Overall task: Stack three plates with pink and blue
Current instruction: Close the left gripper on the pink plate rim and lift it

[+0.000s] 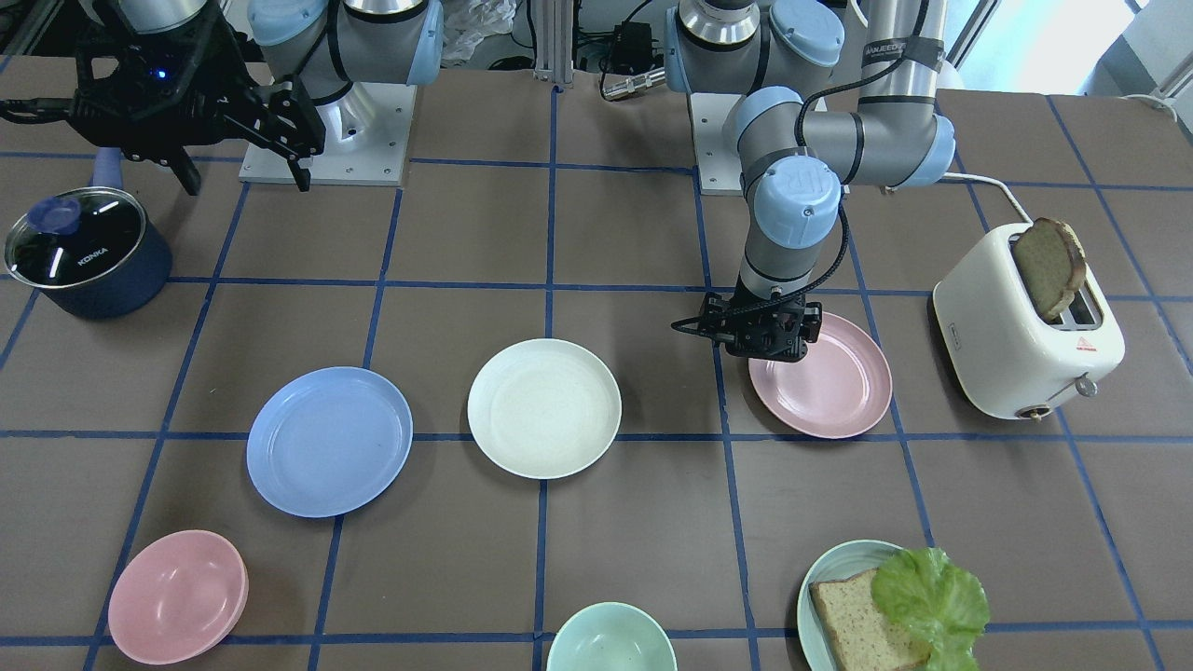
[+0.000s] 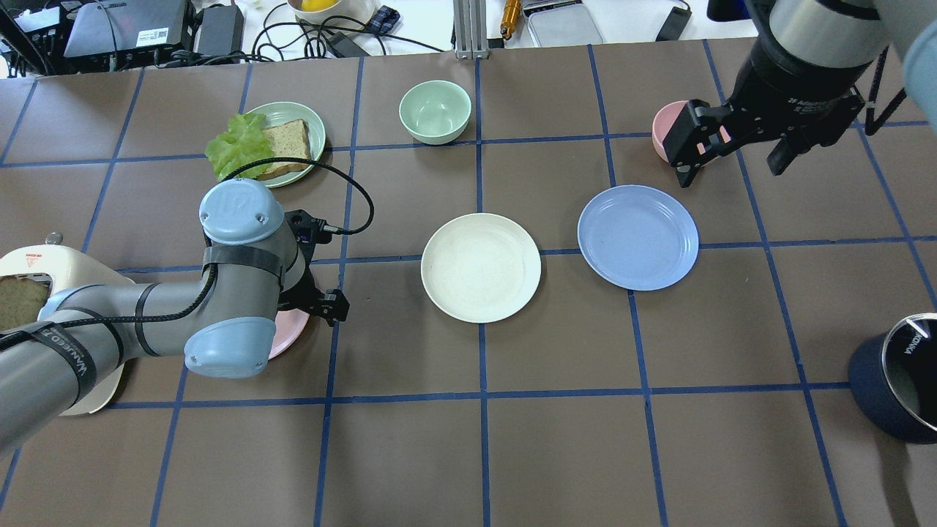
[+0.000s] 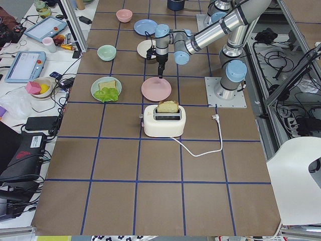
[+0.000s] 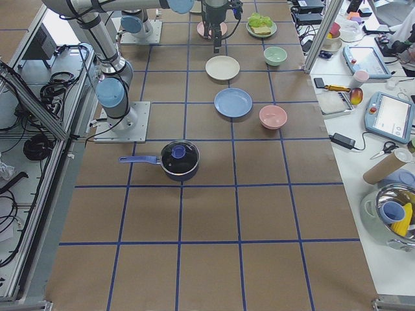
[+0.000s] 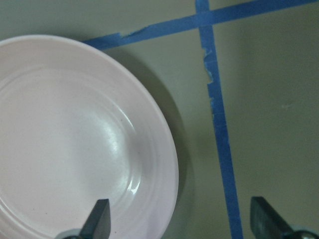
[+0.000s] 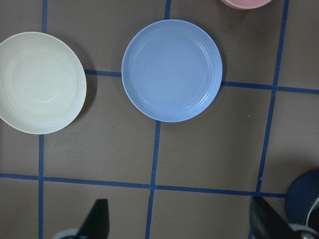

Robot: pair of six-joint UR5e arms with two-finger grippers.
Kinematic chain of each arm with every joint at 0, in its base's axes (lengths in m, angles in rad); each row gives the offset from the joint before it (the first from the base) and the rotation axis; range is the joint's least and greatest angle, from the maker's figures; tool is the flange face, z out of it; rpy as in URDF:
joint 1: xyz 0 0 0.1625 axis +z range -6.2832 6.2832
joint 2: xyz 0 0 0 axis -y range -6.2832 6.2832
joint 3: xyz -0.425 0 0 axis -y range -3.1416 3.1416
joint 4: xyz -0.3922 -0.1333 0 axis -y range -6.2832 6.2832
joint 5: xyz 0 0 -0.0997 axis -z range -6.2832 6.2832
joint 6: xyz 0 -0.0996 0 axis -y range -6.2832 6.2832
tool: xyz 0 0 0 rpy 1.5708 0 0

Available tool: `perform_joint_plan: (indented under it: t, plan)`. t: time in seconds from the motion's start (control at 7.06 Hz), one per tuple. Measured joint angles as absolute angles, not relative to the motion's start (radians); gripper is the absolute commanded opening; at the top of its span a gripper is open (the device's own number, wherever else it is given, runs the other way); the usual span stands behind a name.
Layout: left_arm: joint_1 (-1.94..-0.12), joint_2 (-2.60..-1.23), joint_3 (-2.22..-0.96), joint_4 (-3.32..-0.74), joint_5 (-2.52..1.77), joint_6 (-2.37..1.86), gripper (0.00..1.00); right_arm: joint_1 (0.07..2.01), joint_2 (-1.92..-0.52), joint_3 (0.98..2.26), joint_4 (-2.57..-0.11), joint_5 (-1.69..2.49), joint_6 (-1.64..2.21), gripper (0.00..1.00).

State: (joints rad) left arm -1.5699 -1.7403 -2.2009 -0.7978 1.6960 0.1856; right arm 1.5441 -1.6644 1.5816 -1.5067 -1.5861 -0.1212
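The pale pink plate (image 1: 829,387) lies near the toaster. My left gripper (image 1: 760,347) hangs low over its rim on the side toward the table's middle. In the left wrist view the gripper (image 5: 182,221) is open, one finger (image 5: 99,219) over the plate (image 5: 65,139) and the other over bare table. The cream-white plate (image 1: 543,407) sits mid-table, and the light blue plate (image 1: 329,440) lies beside it. My right gripper (image 2: 730,170) is open and empty, held high. Its wrist view shows the blue plate (image 6: 172,69) and the cream plate (image 6: 40,82) below.
A white toaster (image 1: 1025,345) with a bread slice stands beside the pink plate. A dark lidded pot (image 1: 89,252), a pink bowl (image 1: 177,596), a green bowl (image 1: 610,643) and a teal plate (image 1: 829,578) with bread and lettuce lie around the table's edges.
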Motion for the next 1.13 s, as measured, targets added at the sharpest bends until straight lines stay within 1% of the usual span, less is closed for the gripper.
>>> perform_joint_plan:
  t: [0.14, 0.42, 0.71, 0.85, 0.99, 1.13]
  plan:
    - [-1.57, -1.75, -2.202, -0.789, 1.697, 0.198, 1.0, 1.544, -1.664, 1.582, -1.507, -1.586, -0.121, 1.0]
    - [-1.571, -1.759, -2.205, -0.777, 1.734, 0.225, 0.88, 1.544, -1.664, 1.582, -1.508, -1.585, -0.122, 1.0]
    - [-1.574, -1.775, -2.205, -0.751, 1.753, 0.232, 0.78, 1.544, -1.664, 1.584, -1.506, -1.584, -0.123, 1.0]
    - [-1.575, -1.784, -2.205, -0.735, 1.755, 0.233, 0.71, 1.543, -1.664, 1.588, -1.505, -1.585, -0.123, 1.0]
    - [-1.577, -1.79, -2.205, -0.724, 1.755, 0.233, 0.59, 1.543, -1.664, 1.59, -1.506, -1.586, -0.122, 1.0]
    - [-1.579, -1.794, -2.204, -0.718, 1.756, 0.235, 0.31, 1.543, -1.664, 1.59, -1.507, -1.586, -0.122, 1.0]
